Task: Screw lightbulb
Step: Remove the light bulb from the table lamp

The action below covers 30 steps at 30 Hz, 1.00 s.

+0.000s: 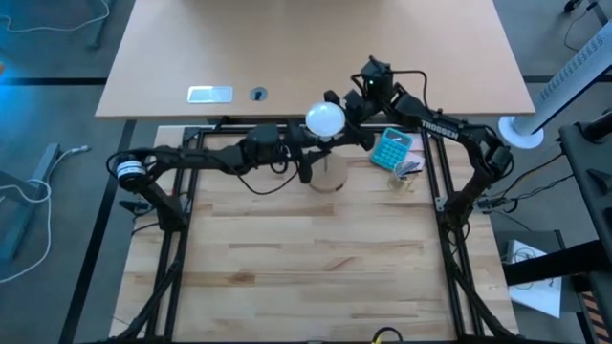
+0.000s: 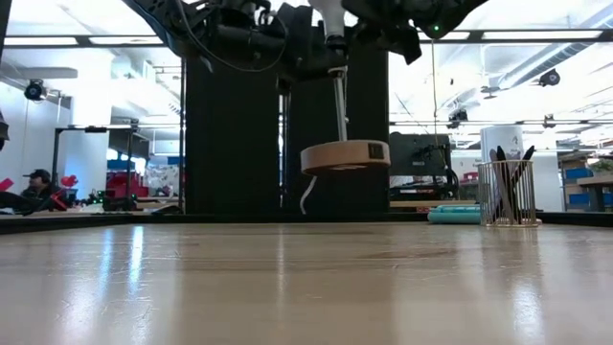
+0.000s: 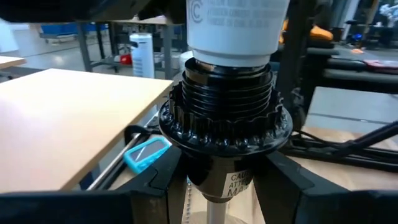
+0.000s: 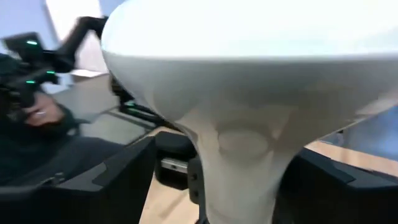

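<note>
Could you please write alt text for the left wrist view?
The lightbulb's white neck sits in a black threaded socket held between the left tool's dark fingers. A light wooden tabletop lies beyond.

The lightbulb's (image 3: 236,28) white neck sits in a black threaded socket (image 3: 225,118), which the left gripper's (image 3: 225,186) jaws clamp from both sides. A light counter (image 3: 56,118) lies beside.

near half of wooden table (image 1: 306,277) open; far edge crowded by both arms, lightbulb (image 1: 324,118), teal calculator (image 1: 390,148), pen holder (image 2: 505,193) right
</note>
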Tool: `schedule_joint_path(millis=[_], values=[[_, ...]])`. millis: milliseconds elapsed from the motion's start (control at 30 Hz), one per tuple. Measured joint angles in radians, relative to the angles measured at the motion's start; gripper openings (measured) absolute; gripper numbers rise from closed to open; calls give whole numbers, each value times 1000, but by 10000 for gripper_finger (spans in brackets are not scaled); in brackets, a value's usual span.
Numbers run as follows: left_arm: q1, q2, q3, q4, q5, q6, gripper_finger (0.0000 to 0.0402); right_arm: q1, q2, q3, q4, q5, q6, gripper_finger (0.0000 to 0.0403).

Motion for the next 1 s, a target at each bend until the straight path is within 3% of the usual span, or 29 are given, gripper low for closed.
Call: schedule_joint_path(millis=[300, 600, 800, 1000], values=[[-32, 1, 0, 33, 21, -15, 137, 1, 0, 1, 2, -32, 42, 257], [-28, 2, 0, 23, -65, -40, 137, 1, 0, 1, 4, 102, 27, 184], [-4, 1, -1, 17, -123, -65, 137, 1, 0, 2, 4, 251, 18, 135], [37, -17, -1, -34, -243, -66, 137, 10, -1, 3, 11, 502, -7, 147]])
